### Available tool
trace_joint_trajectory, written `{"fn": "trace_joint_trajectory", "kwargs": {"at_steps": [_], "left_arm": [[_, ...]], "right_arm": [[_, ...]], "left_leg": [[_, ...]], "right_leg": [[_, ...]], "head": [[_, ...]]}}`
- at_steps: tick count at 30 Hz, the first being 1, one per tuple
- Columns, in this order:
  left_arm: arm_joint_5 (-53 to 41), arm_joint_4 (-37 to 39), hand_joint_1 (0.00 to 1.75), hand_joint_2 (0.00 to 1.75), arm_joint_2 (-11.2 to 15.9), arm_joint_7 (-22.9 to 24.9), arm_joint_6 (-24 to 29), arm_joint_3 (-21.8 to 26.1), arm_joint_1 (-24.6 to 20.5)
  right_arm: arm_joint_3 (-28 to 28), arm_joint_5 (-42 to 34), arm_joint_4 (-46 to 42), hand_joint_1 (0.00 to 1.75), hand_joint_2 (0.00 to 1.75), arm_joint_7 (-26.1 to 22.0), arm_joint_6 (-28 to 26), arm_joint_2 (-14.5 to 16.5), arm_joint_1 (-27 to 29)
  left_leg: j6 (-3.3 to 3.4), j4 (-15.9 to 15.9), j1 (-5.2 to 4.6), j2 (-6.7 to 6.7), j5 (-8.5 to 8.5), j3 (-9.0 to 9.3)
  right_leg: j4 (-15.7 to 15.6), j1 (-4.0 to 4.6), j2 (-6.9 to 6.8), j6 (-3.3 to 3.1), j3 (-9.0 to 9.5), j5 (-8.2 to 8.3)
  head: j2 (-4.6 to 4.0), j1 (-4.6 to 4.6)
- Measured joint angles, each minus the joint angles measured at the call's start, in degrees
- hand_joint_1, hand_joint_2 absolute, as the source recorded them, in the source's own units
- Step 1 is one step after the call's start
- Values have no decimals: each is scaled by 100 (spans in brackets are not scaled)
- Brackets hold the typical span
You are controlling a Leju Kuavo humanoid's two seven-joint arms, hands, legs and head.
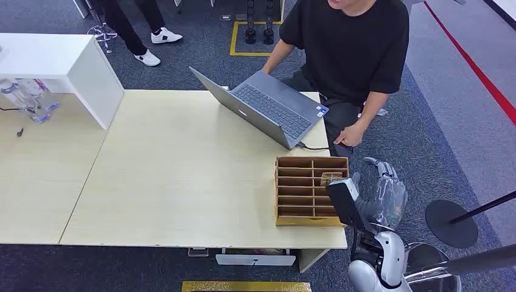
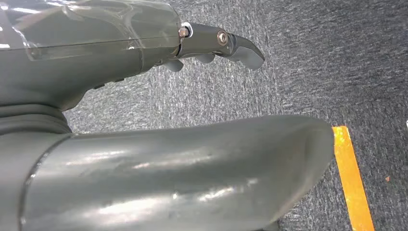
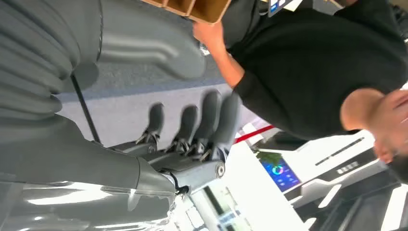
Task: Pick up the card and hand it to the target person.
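Your right hand (image 1: 382, 198): fingers (image 3: 211, 120) apart, holding nothing, just beside wooden organizer (image 1: 311, 190). Card (image 1: 330, 177): small tan piece upright in compartment, near fingertips. Left hand (image 2: 144, 43): holding nothing.

Tan organizer (image 1: 311, 190); (grey) laptop (image 1: 268, 109)

Light wooden table (image 1: 182, 176) in front, open grey laptop (image 1: 268, 109) on its far right part, lid toward the left. Brown wooden compartment organiser (image 1: 310, 191) sat at the near right corner, small tan card (image 1: 330, 178) in a right-column slot. Person in black t-shirt (image 1: 353, 42) seated behind the laptop. Right hand (image 1: 383, 198) hung just right of the organiser, off the table edge. White box-shaped stand (image 1: 61, 67) on far left.
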Motion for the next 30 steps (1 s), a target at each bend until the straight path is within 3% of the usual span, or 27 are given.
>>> {"fn": "trace_joint_trajectory", "kwargs": {"at_steps": [4, 14, 20, 30], "left_arm": [[-2, 0, 0, 0, 0, 17, -28, -43, -2], [-2, 0, 0, 0, -36, 103, -91, -210, -46], [0, 0, 0, 0, -46, 120, -117, -314, -70], [-1, 0, 0, 0, -76, 170, -137, -442, -96]], "right_arm": [[144, 121, 1, 122, 175, 139, 170, -180, -127], [519, 237, 63, 72, 175, 337, 658, -573, -432], [731, 284, 152, 64, 175, 377, 917, -690, -554], [992, 328, 458, 72, 175, 440, 1153, -749, -690]], "left_leg": [[0, 0, 0, 0, 0, 0], [0, 0, 0, 0, 0, 0], [0, 0, 0, 0, 0, -1], [0, 0, 0, -1, 0, -1]], "right_leg": [[0, 0, -1, 0, 0, 0], [0, 0, -1, 0, 0, 0], [0, 0, -1, 0, 0, 0], [0, 0, -1, 0, 0, 0]], "head": [[0, 1], [0, 1], [0, 0], [0, 0]]}}
